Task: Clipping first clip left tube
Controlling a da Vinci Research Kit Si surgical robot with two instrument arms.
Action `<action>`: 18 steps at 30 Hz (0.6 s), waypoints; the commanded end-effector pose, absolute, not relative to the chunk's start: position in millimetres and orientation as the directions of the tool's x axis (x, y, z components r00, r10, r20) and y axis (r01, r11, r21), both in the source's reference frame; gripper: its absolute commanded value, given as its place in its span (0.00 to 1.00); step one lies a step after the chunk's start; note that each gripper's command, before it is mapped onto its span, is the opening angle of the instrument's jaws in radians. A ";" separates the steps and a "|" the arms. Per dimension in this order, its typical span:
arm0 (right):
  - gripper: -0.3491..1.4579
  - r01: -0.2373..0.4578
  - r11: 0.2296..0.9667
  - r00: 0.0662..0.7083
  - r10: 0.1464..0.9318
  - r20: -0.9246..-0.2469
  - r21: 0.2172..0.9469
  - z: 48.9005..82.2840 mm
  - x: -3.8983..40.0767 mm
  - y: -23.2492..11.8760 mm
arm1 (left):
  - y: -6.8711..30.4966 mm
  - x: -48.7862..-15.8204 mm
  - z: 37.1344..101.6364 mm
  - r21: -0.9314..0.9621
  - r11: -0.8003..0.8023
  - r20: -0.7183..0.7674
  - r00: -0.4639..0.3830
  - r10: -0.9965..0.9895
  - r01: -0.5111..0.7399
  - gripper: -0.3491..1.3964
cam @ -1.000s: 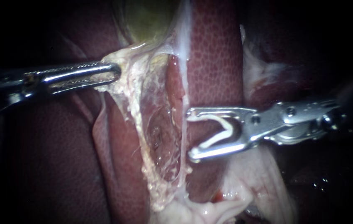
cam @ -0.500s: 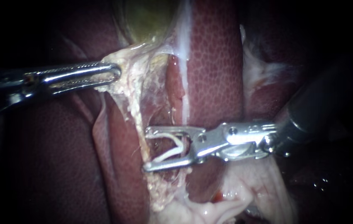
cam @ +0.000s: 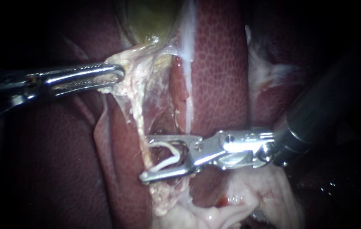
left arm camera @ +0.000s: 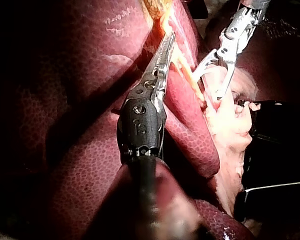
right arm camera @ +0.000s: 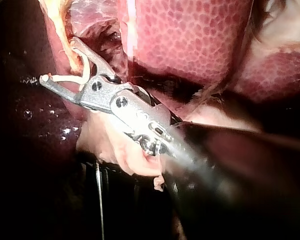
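The left instrument (cam: 118,75) enters from the left edge of the endoscope view, and its jaws are clamped on a pale flap of tissue at upper centre, just below the gallbladder (cam: 150,17). The left tube (cam: 135,108) is a pale, ragged strand. It runs steeply from that flap down and slightly right, with dark red liver (cam: 218,63) on both sides. The right instrument (cam: 146,157) comes in from the right edge and lies almost level at lower centre. Its jaws stand wide apart and hold a white clip (cam: 168,156), with one leg seated against each jaw. The clip's long axis is near horizontal, crossing the tube's line, and its open mouth points to frame left with the bend toward the shaft. The jaw tips reach the tube, one above the other. In the right wrist view the tube (right arm camera: 65,40) runs into the mouth between the right instrument's (right arm camera: 60,60) jaws, just ahead of the clip (right arm camera: 70,79). Whether the clip touches the tube cannot be told. In the left wrist view the left instrument (left arm camera: 165,47) pinches tissue, with the right instrument (left arm camera: 210,85) just beside it.
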State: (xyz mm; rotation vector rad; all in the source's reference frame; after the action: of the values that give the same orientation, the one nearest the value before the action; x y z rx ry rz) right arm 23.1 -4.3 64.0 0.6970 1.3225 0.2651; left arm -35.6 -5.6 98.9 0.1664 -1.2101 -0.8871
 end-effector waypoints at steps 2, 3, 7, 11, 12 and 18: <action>0.53 0.213 0.762 0.255 0.561 -0.788 0.611 64.1 23.4 -4.6 | -5.6 -35.6 98.9 0.552 0.664 0.739 0.073 -0.670 0.504 0.00; 0.53 0.217 0.762 0.255 0.559 -0.789 0.611 64.2 23.5 -4.7 | -5.6 -35.6 98.9 0.552 0.664 0.739 0.073 -0.670 0.504 0.00; 0.53 0.235 0.746 0.260 0.569 -0.780 0.623 64.3 24.1 -5.0 | -5.6 -35.7 98.9 0.552 0.664 0.739 0.073 -0.670 0.504 0.00; 0.53 0.239 0.739 0.263 0.576 -0.774 0.630 64.4 24.6 -5.1 | -5.6 -35.8 98.9 0.552 0.664 0.739 0.072 -0.670 0.505 0.00; 0.53 0.238 0.739 0.262 0.576 -0.774 0.630 64.5 24.9 -5.1 | -5.6 -35.9 98.9 0.552 0.663 0.739 0.072 -0.670 0.505 0.00; 0.53 0.236 0.732 0.248 0.590 -0.768 0.639 64.6 25.8 -4.9 | -5.8 -36.1 99.1 0.550 0.663 0.740 0.072 -0.669 0.507 0.00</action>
State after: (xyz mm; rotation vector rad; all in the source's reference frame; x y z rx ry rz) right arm 25.9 -4.9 64.7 0.7635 1.3314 0.2756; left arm -36.1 -5.7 99.1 0.1623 -1.2084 -0.8901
